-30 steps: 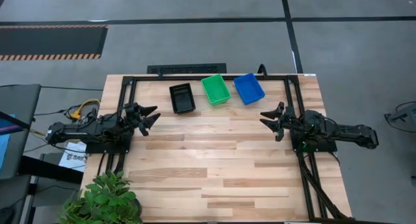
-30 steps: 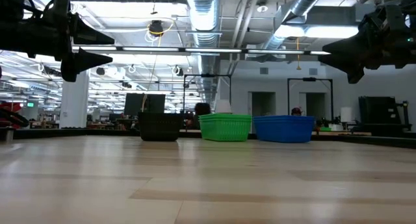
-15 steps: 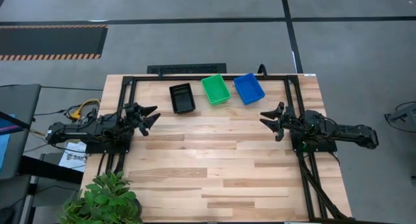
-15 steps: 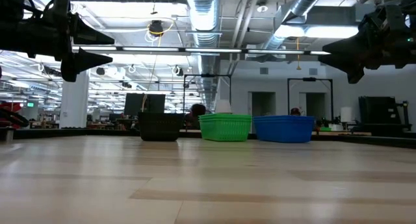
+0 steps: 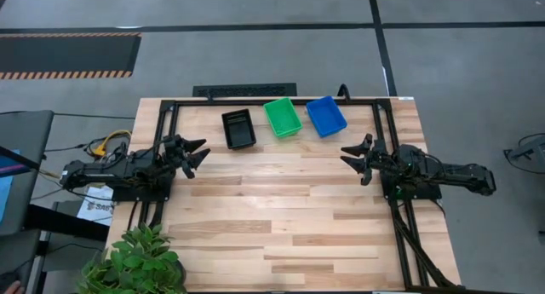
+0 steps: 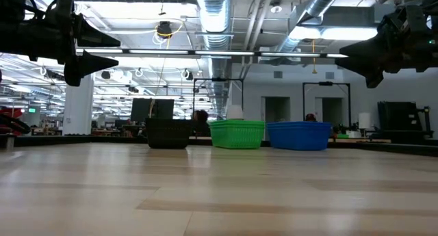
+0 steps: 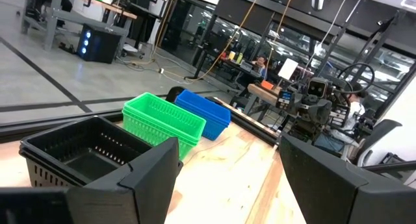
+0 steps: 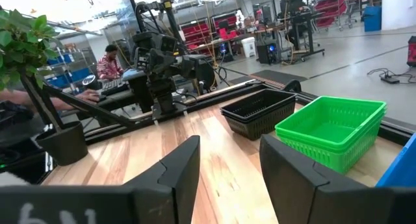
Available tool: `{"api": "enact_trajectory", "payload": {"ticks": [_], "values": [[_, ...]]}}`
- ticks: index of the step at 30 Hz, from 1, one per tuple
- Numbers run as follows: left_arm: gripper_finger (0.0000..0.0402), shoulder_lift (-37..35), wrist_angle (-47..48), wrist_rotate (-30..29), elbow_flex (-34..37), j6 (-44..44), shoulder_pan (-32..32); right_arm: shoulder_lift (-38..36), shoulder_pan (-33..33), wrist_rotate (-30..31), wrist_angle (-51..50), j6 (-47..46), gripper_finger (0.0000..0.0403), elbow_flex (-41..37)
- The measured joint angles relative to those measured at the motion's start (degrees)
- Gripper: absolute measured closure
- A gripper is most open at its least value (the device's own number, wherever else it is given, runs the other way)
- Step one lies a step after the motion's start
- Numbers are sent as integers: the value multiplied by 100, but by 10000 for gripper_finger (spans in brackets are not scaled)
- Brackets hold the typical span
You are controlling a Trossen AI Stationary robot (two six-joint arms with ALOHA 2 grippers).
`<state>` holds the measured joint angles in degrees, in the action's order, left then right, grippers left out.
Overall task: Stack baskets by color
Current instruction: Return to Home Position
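Seemingly the sorting is finished, or all but. Along the far edge of the pale wooden worktop (image 5: 281,217) three piles stand in a row: the stack of black mesh-walled plastic baskets (image 5: 238,129) on the left, the stack of bright green mesh-walled plastic baskets (image 5: 283,117) in the middle, and the stack of blue mesh-walled plastic baskets (image 5: 326,115) on the right. Each pile is a single colour. They stand close together, and the green and blue look nearly touching. Layered rims show in the wrist views, but how many baskets sit in each pile cannot be counted with certainty. No basket lies apart from the three piles, so I judge nothing is left to stack and the arms only need to settle at rest.

The left gripper (image 5: 201,152) hangs above the left edge of the worktop, its fingers spread and holding nothing. The right gripper (image 5: 345,154) hangs above the right edge, its fingers likewise apart and empty. Both are well clear of the stacks.

The planks run bare from the piles to the near edge, bounded by a black metal frame (image 5: 167,115). A leafy green potted plant (image 5: 136,260) stands at the near left corner. Beyond is a large workshop hall with ceiling ducts (image 6: 212,17) and benches, where a seated person (image 8: 110,60) works at a distance.
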<state>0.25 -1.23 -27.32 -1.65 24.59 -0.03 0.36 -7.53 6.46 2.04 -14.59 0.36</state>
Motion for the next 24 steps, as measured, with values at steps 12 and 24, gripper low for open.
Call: {"api": "enact_trajectory", "payload": {"ticks": [12, 24], "values": [[145, 0, 2, 0, 0, 1, 2, 0, 0, 0, 3, 0, 222, 0], [145, 0, 2, -2, 0, 5, 2, 0, 0, 0, 3, 0, 220, 0]]}}
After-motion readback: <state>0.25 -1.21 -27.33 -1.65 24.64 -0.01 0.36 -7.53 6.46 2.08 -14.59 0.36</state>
